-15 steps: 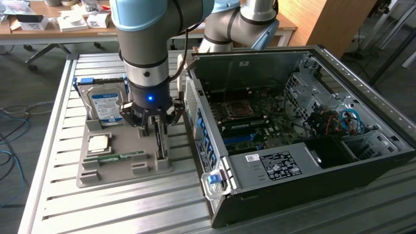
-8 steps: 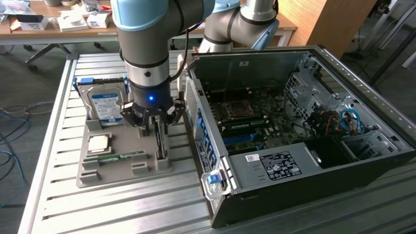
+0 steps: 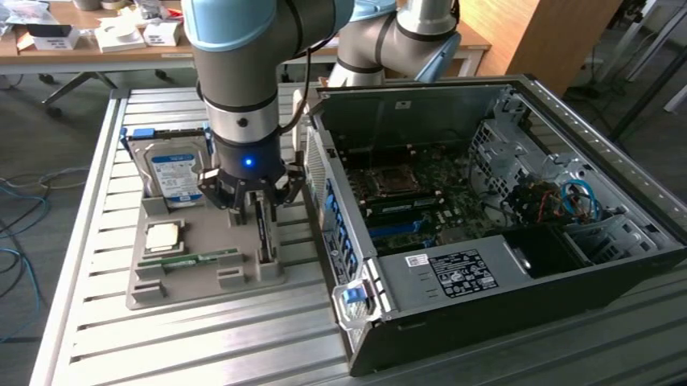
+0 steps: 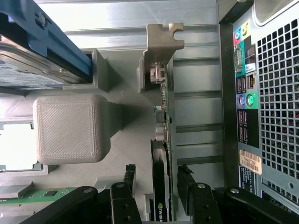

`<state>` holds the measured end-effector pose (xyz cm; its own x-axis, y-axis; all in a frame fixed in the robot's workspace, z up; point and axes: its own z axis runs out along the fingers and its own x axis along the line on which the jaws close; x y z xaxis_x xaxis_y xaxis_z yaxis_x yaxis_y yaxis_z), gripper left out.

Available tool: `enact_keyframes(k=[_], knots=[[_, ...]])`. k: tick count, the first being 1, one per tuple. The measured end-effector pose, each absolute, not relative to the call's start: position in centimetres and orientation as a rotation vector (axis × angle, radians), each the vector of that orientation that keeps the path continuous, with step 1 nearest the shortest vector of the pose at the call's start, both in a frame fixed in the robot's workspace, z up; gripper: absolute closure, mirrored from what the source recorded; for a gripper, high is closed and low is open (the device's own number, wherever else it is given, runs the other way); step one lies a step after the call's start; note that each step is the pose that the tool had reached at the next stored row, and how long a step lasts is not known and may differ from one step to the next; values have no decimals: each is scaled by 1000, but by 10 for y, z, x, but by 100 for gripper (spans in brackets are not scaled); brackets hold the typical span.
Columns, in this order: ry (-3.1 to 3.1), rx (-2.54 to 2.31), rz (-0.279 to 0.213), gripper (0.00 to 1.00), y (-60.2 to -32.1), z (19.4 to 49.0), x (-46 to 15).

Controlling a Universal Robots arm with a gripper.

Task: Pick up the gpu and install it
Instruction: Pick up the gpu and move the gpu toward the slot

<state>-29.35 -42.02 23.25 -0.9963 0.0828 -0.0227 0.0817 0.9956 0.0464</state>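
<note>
- Gripper (image 3: 256, 199): jaws wide apart, nothing held; fingers (image 4: 127, 184) stand either side of the card's upper edge.
- gpu (image 4: 164, 116): on edge in a slot of the grey holder tray (image 3: 204, 293), along the tray's edge nearest the computer case (image 3: 483, 265); metal bracket (image 4: 161, 39) at the end away from the gripper.
- Grasp note: probably best with pads square on both flat faces, centred, card kept upright.

The upright gpu (image 4: 163, 140) has open space either side; the computer case (image 4: 275, 93) stands well clear of one flank, a gray block (image 4: 70, 128) the other
</note>
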Motion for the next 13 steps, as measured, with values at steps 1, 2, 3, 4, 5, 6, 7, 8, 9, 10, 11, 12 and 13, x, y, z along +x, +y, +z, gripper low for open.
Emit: enact_keyframes(k=[1, 2, 3, 4, 5, 6, 7, 8, 9, 10, 11, 12, 13], knots=[[3114, 128, 71, 51, -420, 233, -293], [3114, 128, 71, 51, -420, 233, -293], [3114, 128, 71, 51, -420, 233, -293], [3114, 128, 71, 51, -420, 233, -293], [3114, 128, 71, 51, -420, 233, -293], [3114, 129, 71, 51, -420, 233, -293], [3114, 129, 71, 51, -421, 233, -294], [3114, 128, 71, 51, -421, 233, -293], [3114, 128, 71, 51, -421, 233, -293], [3114, 129, 71, 51, -422, 233, -293], [3114, 128, 71, 51, -422, 233, -293], [3114, 129, 71, 51, -422, 233, -293], [3114, 129, 71, 51, -422, 233, -293]])
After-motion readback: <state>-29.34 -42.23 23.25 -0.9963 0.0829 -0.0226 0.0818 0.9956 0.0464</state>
